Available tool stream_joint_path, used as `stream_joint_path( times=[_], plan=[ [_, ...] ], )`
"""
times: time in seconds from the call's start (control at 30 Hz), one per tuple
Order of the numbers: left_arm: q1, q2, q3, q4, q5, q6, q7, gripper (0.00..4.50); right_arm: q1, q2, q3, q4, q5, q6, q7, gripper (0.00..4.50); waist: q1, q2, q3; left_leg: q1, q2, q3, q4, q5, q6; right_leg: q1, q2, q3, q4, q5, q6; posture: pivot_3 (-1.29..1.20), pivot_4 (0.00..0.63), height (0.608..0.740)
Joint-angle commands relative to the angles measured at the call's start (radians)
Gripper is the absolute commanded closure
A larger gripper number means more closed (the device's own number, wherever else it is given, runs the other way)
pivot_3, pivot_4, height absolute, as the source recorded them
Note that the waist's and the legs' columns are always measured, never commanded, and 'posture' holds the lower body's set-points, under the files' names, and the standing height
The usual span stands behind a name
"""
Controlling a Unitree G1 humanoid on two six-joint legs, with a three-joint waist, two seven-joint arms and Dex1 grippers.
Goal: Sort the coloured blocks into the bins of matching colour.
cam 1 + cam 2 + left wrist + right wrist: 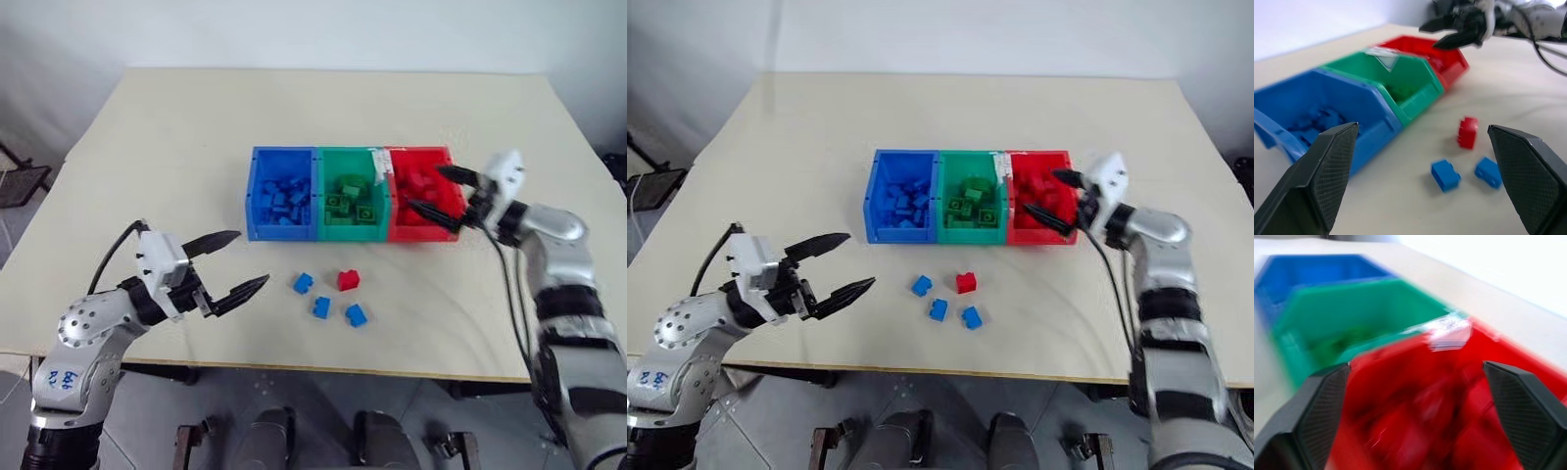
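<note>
Three bins stand in a row mid-table: blue (pixel 279 233), green (pixel 351 233) and red (pixel 421 235), each holding blocks of its own colour. In front of them a red block (pixel 348 280) lies on the table among three blue blocks (pixel 303 284) (pixel 321 306) (pixel 356 314). My right gripper (pixel 423 186) hovers open over the red bin (pixel 1425 396) with nothing between its fingers. My left gripper (pixel 253 258) is open and empty, left of the loose blocks and pointing toward them; the left wrist view shows the red block (pixel 1467 132) and two blue ones (pixel 1445 175) (pixel 1488 171) ahead.
The beige table (pixel 176 147) has wide bare room behind and left of the bins. Its front edge runs just below the loose blocks. A white label (pixel 377 162) sticks up at the rim between the green and red bins.
</note>
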Motion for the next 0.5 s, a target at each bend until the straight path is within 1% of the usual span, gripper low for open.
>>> stream_joint_path(
  times=[0.03,0.13,0.2,0.27,0.4,0.5],
  plan=[
    [-0.033,0.010,-0.045,0.030,0.042,-0.059,-0.047,0.00,0.126,-0.086,-0.066,-0.177,0.060,0.040,0.064,0.02,0.000,0.000,0.000,0.000,0.000,0.001,0.000,0.000,0.000,0.000,0.000,0.000,0.000,0.000,0.000,0.00,0.150,0.740],
    [-0.068,0.021,-0.117,0.091,0.111,-0.127,-0.109,0.00,0.290,-0.166,-0.114,-0.232,0.049,-0.008,0.122,0.02,0.001,0.000,0.000,0.000,0.000,0.003,0.001,0.000,0.000,0.000,0.000,0.000,0.000,0.000,0.000,0.00,0.150,0.740],
    [-0.100,0.015,-0.173,0.131,0.136,-0.161,-0.156,0.00,0.388,-0.216,-0.144,-0.206,0.028,-0.056,0.154,0.02,0.004,0.001,0.000,0.001,0.000,0.006,0.001,0.000,0.000,0.001,0.000,0.000,-0.001,0.000,0.000,0.00,0.150,0.740],
    [-0.122,0.004,-0.201,0.153,0.137,-0.171,-0.180,0.00,0.433,-0.240,-0.146,-0.177,0.013,-0.099,0.174,0.02,0.003,0.000,0.000,0.002,0.000,0.011,0.001,-0.001,0.001,0.001,0.000,0.000,-0.002,0.000,0.000,0.00,0.150,0.740],
    [-0.151,0.000,-0.229,0.174,0.140,-0.181,-0.206,0.00,0.407,-0.218,-0.109,-0.152,0.011,-0.099,0.182,0.02,-0.018,0.000,0.000,0.005,0.001,0.014,0.003,-0.001,0.001,0.001,0.000,0.001,-0.002,0.000,0.000,0.00,0.150,0.740],
    [-0.135,0.015,-0.199,0.184,0.136,-0.191,-0.209,0.00,0.373,-0.178,-0.049,-0.229,0.030,-0.037,0.191,0.02,-0.029,0.000,0.000,0.007,0.005,0.014,0.003,-0.001,0.000,0.001,0.000,0.001,0.000,0.000,0.000,0.00,0.150,0.740]
  ],
)
